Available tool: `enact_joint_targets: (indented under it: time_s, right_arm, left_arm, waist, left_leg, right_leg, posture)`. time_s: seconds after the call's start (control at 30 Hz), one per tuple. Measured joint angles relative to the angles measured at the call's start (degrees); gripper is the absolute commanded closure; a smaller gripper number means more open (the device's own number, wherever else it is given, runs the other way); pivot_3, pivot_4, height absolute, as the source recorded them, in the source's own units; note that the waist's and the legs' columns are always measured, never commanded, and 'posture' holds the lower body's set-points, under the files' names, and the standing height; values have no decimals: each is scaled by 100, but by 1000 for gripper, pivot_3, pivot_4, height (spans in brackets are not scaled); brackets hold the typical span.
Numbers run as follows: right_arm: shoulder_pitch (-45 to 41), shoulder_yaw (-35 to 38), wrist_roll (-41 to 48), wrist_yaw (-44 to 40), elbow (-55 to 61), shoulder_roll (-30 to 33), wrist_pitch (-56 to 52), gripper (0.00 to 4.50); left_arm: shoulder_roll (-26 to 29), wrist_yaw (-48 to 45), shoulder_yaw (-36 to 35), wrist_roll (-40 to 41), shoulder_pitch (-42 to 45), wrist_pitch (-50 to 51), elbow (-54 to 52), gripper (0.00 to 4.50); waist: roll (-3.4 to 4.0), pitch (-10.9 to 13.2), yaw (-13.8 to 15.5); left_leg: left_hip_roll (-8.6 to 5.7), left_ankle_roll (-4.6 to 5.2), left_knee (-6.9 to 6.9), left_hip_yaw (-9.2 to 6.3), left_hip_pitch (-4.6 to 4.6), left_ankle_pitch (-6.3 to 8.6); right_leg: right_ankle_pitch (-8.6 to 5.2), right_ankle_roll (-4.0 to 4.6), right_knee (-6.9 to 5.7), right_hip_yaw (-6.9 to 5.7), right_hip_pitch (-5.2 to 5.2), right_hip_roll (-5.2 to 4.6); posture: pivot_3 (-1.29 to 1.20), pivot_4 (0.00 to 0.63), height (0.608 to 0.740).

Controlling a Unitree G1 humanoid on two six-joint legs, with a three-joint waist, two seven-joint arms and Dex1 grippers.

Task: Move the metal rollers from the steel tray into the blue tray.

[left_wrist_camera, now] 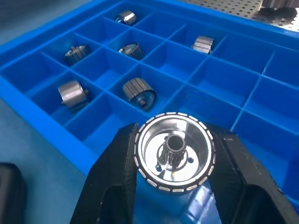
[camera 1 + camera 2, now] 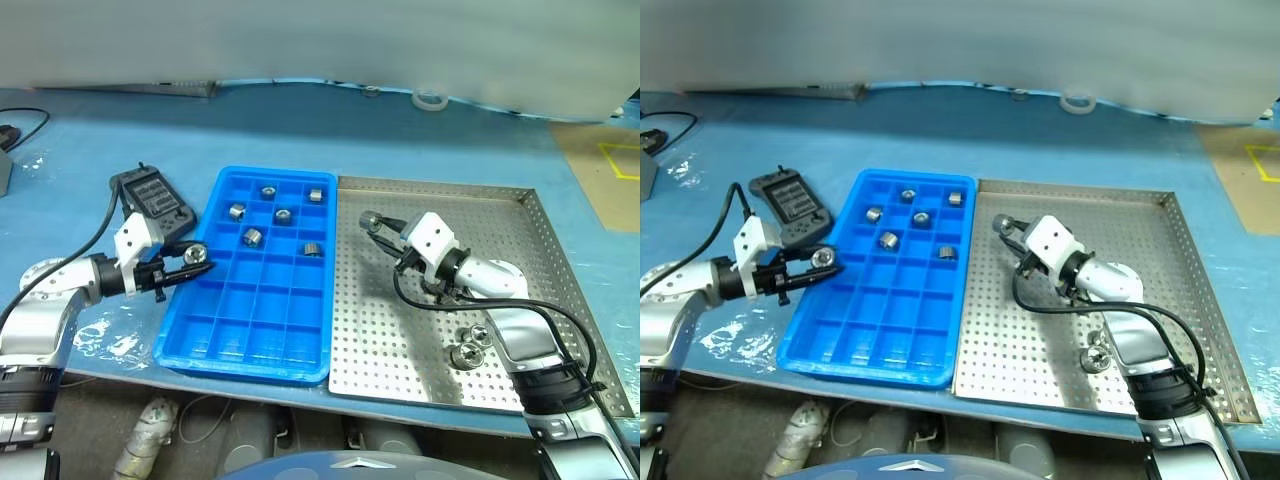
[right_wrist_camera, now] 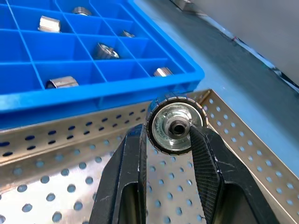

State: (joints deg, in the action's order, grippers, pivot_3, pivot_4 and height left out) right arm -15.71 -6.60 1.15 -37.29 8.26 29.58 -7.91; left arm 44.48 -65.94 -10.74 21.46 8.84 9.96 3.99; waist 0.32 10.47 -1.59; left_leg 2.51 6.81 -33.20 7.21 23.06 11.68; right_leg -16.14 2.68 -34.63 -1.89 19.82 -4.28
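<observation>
Metal rollers: six lie one per cell in the blue tray (image 2: 300,366), all in its far cells; two remain loose on the steel tray (image 2: 520,215) floor, close beside the right forearm (image 2: 468,346).

Left gripper (image 2: 203,262) is clamped on a roller (image 1: 175,151), its hollow face toward the wrist camera. It sits at the tray's near-left rim; the filled cells lie ahead and beyond it.

Right gripper (image 2: 365,220) also pinches a roller (image 3: 175,123), over the steel tray; the blue tray wall is just ahead of its fingers.

Step in hand, as judged: placing.
- Carry each roller fully over an empty cell before letting go; the dividers are thin and a roller may hang on one.
- Lower until it is inside the cell walls, then open.
- Move the arms in turn; they converge on the same tray.
</observation>
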Motion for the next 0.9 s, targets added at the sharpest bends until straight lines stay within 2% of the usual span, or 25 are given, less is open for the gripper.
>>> enact_joint_targets:
  time_s: [0.13, 0.27, 0.57, 0.83, 0.9]
  right_arm:
    - [-186, -81, -1, -90, -239, -35, 115, 3478]
    - [-286, -143, -10, -148, -366, -63, 205, 3478]
    - [-291, -150, -24, -146, -389, -81, 239, 3478]
    - [-262, -148, -42, -39, -385, -125, 238, 3478]
    - [-258, -148, -46, -21, -383, -126, 238, 3478]
  left_arm:
    - [-118, 292, -31, -3, -233, 45, -172, 2785]
    - [-449, 793, 142, -139, 6, 156, -196, 2785]
    - [-620, 997, 452, -232, 259, 271, -181, 2785]
    - [-665, 948, 645, -394, 547, 144, 107, 188]
    - [-713, 988, 744, -481, 654, 111, 149, 188]
  waist:
    - [-1, 0, 124]
    - [-1, 0, 240]
    - [-2, -1, 236]
    - [-2, -1, 240]
    - [-2, -1, 242]
  left_leg:
    - [3, -8, 0, -1, -13, -5]
    - [9, -16, 0, -1, -33, -11]
    - [16, -19, 2, -1, -34, -14]
    - [17, -23, 3, -1, -49, -16]
    - [19, -28, 3, -1, -50, -19]
  right_leg:
    - [0, 1, -3, -6, -15, 0]
    - [0, 0, -3, -15, -40, 0]
    - [0, 0, -2, -23, -42, 1]
    - [0, 0, -4, -24, -55, 1]
    - [0, 0, -5, -25, -55, 1]
  posture:
    - [-8, 150, 740]
    - [-14, 150, 740]
    - [-38, 150, 740]
    - [-51, 150, 740]
    - [-54, 150, 740]
